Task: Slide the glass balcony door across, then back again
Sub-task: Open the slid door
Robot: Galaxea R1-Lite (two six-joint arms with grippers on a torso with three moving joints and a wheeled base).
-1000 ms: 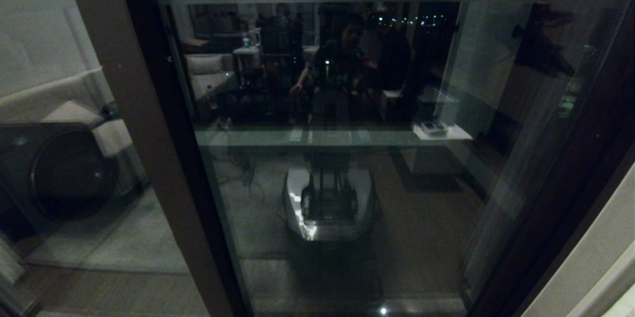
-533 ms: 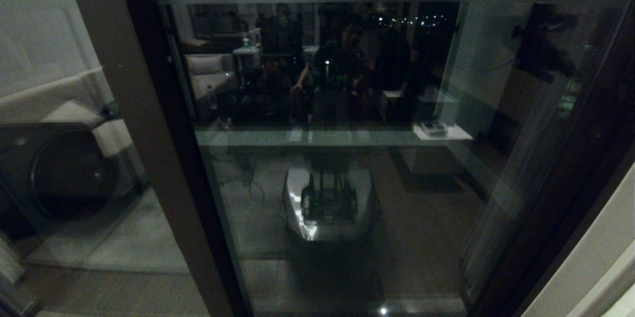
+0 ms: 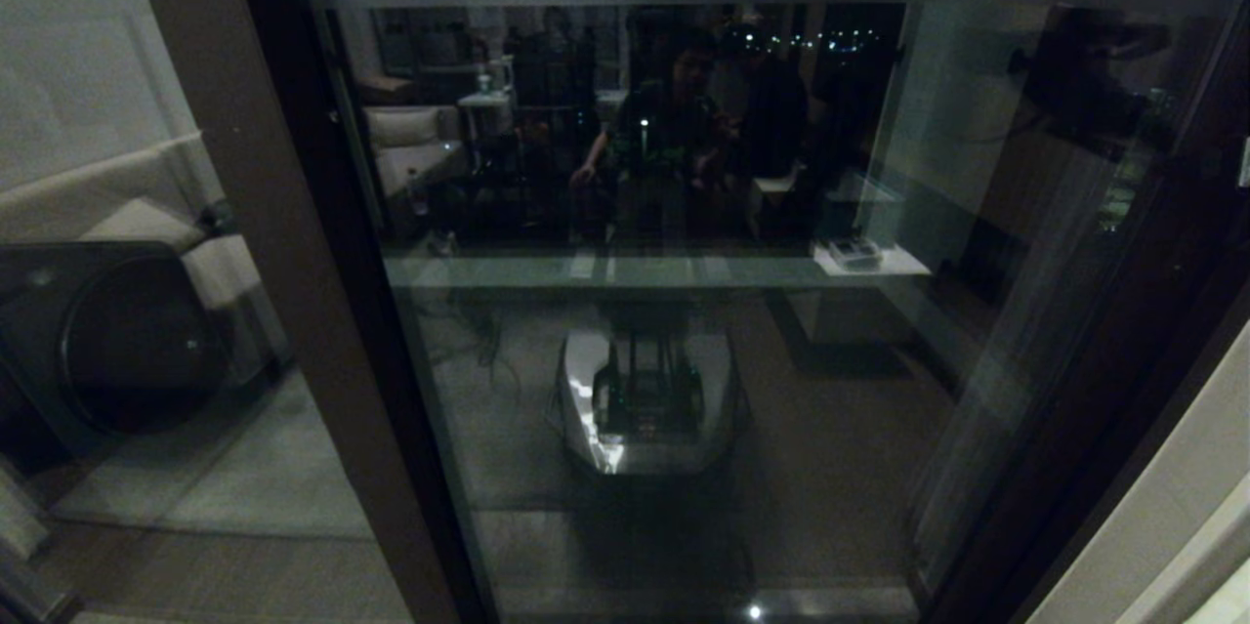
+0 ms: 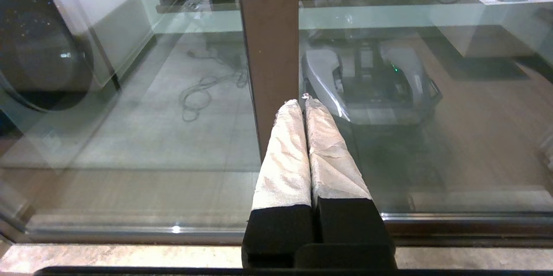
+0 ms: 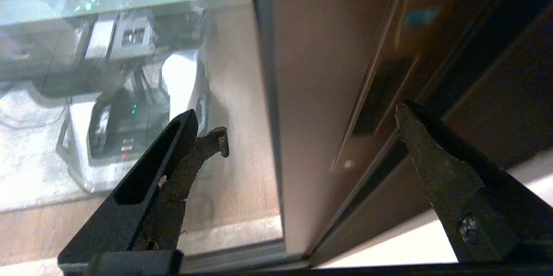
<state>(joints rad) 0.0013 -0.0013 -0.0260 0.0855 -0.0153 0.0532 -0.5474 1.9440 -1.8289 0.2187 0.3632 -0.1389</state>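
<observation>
Reaching for the glass balcony door (image 3: 664,312), filling the front: right end effector (image 5: 302,133) spread wide astride its right stile (image 5: 319,94), gripping nothing. Left end effector (image 4: 302,103) clenched, empty, by the left stile (image 4: 270,38). Needs closing, then sliding.

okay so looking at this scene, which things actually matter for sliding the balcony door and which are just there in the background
Job:
- glass balcony door, its brown stile
- right end effector, open, straddling that stile
- left end effector, shut, facing the other brown frame post

Background:
- washing machine behind the glass
- loose cable on the balcony floor
</observation>
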